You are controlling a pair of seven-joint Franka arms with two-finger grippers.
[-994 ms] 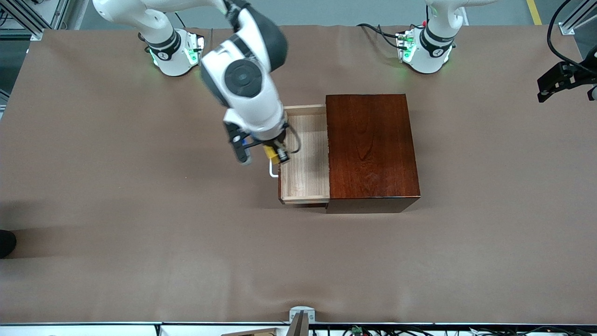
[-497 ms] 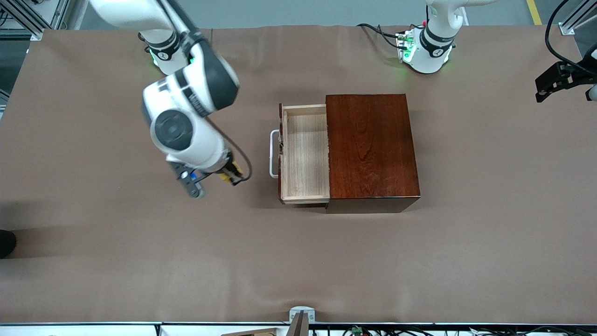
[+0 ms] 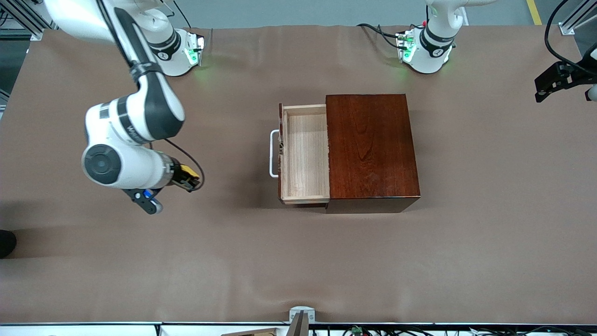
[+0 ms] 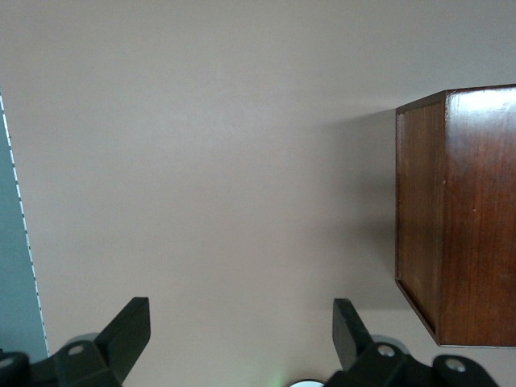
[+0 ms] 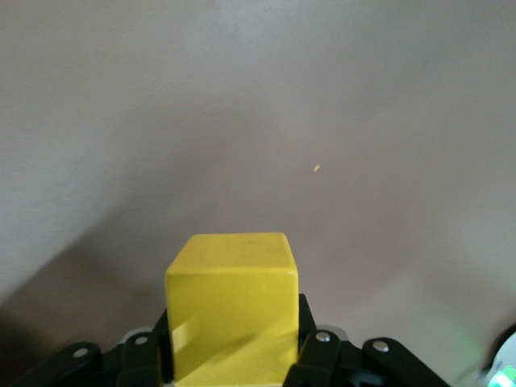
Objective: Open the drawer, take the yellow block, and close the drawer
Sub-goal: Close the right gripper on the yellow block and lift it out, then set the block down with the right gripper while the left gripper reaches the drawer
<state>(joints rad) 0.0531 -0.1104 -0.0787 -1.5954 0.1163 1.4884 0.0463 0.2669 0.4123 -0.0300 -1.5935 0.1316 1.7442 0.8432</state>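
The right gripper (image 3: 189,177) hangs in the air over bare table (image 3: 298,261) toward the right arm's end, well apart from the wooden box (image 3: 371,149). Its jaws are pinching the yellow block (image 5: 232,310), which the right wrist view shows clamped between them with brown table surface below. From the front only a small patch of the block's yellow shows at the gripper's tip.

The drawer (image 3: 305,154) stands pulled out of the box on the side facing the right arm's end, its pale wood inside bare and its white handle (image 3: 272,154) clear of the gripper. The box sits near the middle of the table.

The left gripper (image 4: 242,347) waits near the table edge at the left arm's end; its jaws are spread apart, with a corner of the box in its wrist view, though how high it hangs is hard to judge.
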